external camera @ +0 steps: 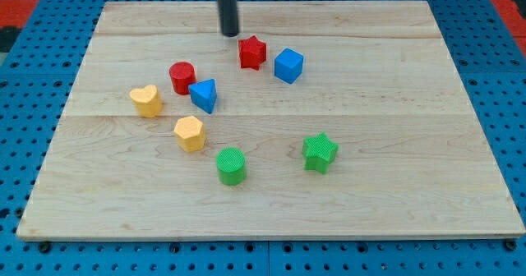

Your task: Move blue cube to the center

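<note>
The blue cube point(288, 65) sits on the wooden board point(394, 169), above and right of the board's middle. A red star point(252, 52) lies just to its left, a small gap between them. My tip point(229, 34) is the lower end of a dark rod coming down from the view's top. It stands just up and left of the red star, and further left of the blue cube. It touches no block.
A red cylinder point(182, 76) and a blue triangular block point(204, 94) sit close together left of centre. A yellow heart point(146, 100) lies further left, and a yellow hexagonal block point(189, 133) just below the triangular block. A green cylinder point(231, 165) and a green star point(319, 153) lie lower.
</note>
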